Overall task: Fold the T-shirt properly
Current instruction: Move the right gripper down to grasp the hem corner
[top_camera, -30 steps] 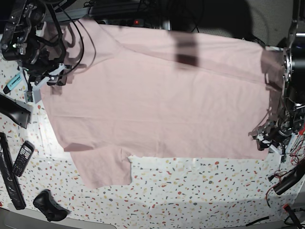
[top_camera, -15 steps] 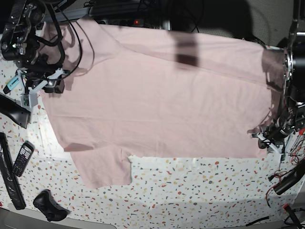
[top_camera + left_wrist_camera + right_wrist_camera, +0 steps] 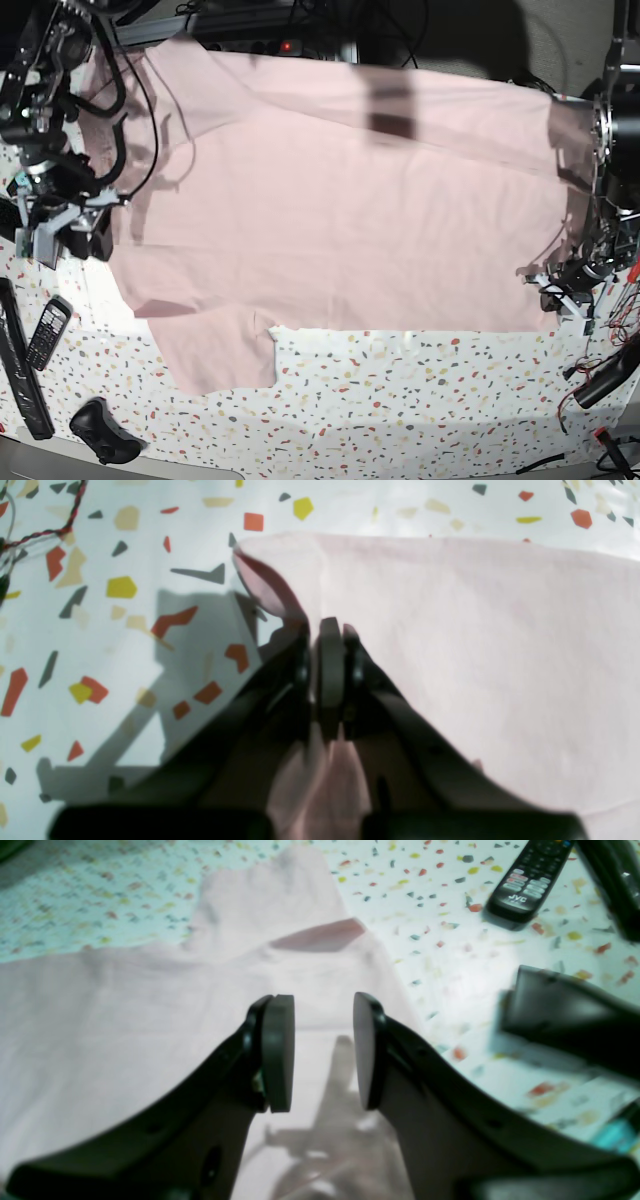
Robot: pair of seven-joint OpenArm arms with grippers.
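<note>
My right gripper (image 3: 322, 1050) hangs over the shoulder end of the T-shirt (image 3: 340, 210), fingers parted with nothing between them, a remote (image 3: 530, 877) lying on the speckled table (image 3: 420, 400) just beyond the near sleeve. The T-shirt lies with its far side folded in, plain side up, across the table between both arms. At the hem corner my left gripper (image 3: 325, 630) is clamped tight on a pinched-up fold of the pink fabric.

The T-shirt (image 3: 340, 210) was soft matt pink cloth, faintly wrinkled. Under it the table (image 3: 420, 410) was smooth, glossy speckled terrazzo. Beside the shirt's sleeve, the remote (image 3: 530, 882) looked like black plastic.
</note>
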